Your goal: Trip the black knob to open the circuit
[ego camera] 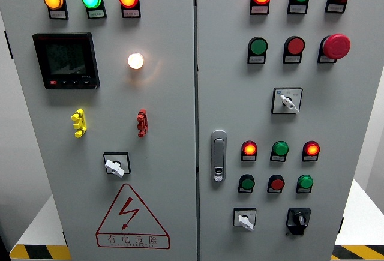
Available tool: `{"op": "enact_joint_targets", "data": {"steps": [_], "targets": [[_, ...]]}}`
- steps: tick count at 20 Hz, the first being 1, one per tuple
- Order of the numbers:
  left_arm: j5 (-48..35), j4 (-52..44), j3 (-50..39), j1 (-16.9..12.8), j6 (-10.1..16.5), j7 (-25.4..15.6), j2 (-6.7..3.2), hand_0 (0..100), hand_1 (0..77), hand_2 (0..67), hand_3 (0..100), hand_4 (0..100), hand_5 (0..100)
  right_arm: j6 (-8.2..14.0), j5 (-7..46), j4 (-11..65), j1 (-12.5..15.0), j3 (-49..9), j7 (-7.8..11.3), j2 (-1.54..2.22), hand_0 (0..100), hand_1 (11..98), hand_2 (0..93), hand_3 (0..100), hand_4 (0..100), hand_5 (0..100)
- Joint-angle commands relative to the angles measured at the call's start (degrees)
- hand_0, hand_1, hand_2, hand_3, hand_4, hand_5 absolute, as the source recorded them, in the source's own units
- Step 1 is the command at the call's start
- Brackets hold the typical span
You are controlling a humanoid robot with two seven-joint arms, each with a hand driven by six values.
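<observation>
Grey control cabinet [168, 93], two doors, front view. Black knob [298, 218]: right door, bottom row, far right, beside a white-handled selector [245, 219]; its pointer seems upright, though glare blurs it. Above: lit red lamp [249, 149], green lamp [279, 149], red mushroom button [336, 45]. Left door: meter display [66, 60], warning triangle [131, 216]. Neither robot hand in view, so their state cannot be told.
</observation>
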State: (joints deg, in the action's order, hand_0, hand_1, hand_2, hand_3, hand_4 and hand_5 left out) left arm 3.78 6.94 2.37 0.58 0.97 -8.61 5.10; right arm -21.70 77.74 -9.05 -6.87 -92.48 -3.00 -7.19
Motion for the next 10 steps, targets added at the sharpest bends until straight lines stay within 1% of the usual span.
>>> {"op": "enact_joint_targets", "data": {"steps": [1,2,3,5,6,7,8,9,10], "targets": [[0.0,0.0,0.0,-0.1,0.0,0.0,-0.01,0,3.0,13.0,21,7,1,-2.4,12.0,-1.1,-1.9,-11.8,0.28,-0.02,76,33.8,1.2,14,4,10],[0.0,0.0,0.0,0.0,0.0,0.0,-0.01,0,3.0,13.0,21,7,1,-2.4,15.5,-1.8,-2.8,-15.4,0.36,-0.02,76,33.8,1.2,13,3,9],[0.0,0.0,0.0,-0.1,0.0,0.0,0.08,0,3.0,13.0,21,7,1,-2.6,19.6,-2.2,-3.4,-18.0,1.15,-0.02,76,33.7,1.1,13,3,9],[0.0,0.0,0.0,0.0,0.0,0.0,-0.01,0,3.0,13.0,21,7,1,-2.8,24.7,-2.2,-4.1,-20.3,3.26,-0.02,76,33.6,1.0,13,3,10],[0.0,0.0,0.0,0.0,0.0,0.0,-0.01,0,3.0,13.0,21,7,1,-3.0,25.7,-1.9,-4.5,-20.4,4.31,-0.11,77,33.4,0.9,13,3,10],[0.0,0.0,0.0,0.0,0.0,0.0,-0.01,0,3.0,13.0,21,7,1,-3.0,26.3,-1.3,-4.6,-20.9,6.67,-0.11,77,33.3,0.9,13,3,10],[0.0,0.0,0.0,0.0,0.0,0.0,-0.01,0,3.0,13.0,21,7,1,-2.7,26.7,-0.2,-4.9,-20.9,8.43,-0.11,77,33.4,0.8,13,3,10],[0.0,0.0,0.0,-0.1,0.0,0.0,-0.01,0,3.0,13.0,21,7,1,-2.6,26.8,2.2,-4.9,-20.6,9.50,-0.19,77,33.4,0.8,14,4,10],[0.0,0.0,0.0,-0.1,0.0,0.0,-0.01,0,3.0,13.0,21,7,1,-2.6,26.8,4.8,-4.7,-20.4,9.77,-0.28,77,33.6,0.8,15,4,11]]}}
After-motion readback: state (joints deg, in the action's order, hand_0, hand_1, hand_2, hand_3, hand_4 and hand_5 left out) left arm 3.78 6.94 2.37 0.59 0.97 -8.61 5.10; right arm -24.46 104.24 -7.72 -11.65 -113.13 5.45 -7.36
